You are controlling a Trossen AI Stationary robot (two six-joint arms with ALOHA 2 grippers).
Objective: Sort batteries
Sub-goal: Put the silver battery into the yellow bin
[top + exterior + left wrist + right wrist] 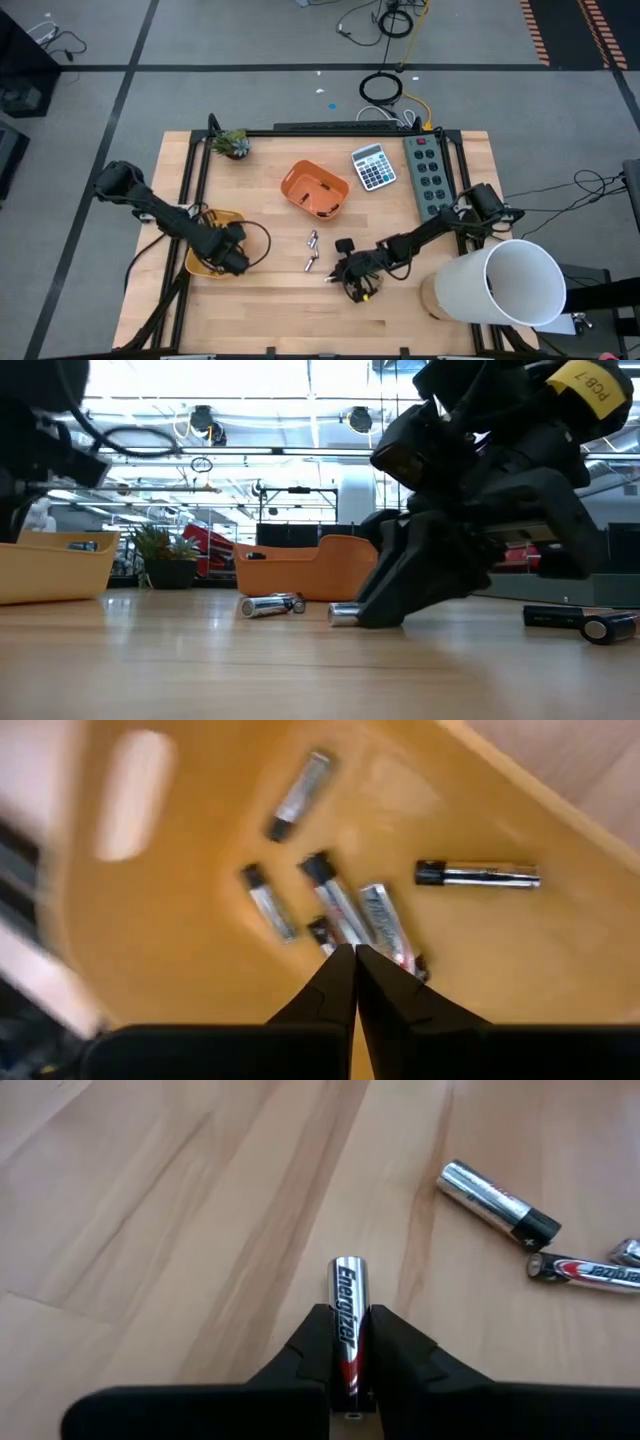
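My right gripper (347, 1318) is low over the wooden table (270, 300), right of the middle and toward the near edge, shut on a silver battery (349, 1283). Three more batteries (311, 251) lie loose on the wood just left of it, seen up close in the right wrist view (497, 1202). My left gripper (355, 955) hangs shut and empty over the yellow tray (205, 262) at the left. Several thin batteries (340, 910) lie on the tray's floor. My right gripper pinches the battery between its two fingers by the long sides (346, 1335), at the end nearer the wrist. The fingers slant down from the table's right and lie along the battery. Its free end (343, 613) sticks out past the fingertips and rests on the table.
An orange bin (315, 188) stands behind the loose batteries, with a calculator (373, 166) and a power strip (430, 175) at the far right. A big white cylinder (510, 285) fills the near right corner. A small plant (232, 143) is at the far left.
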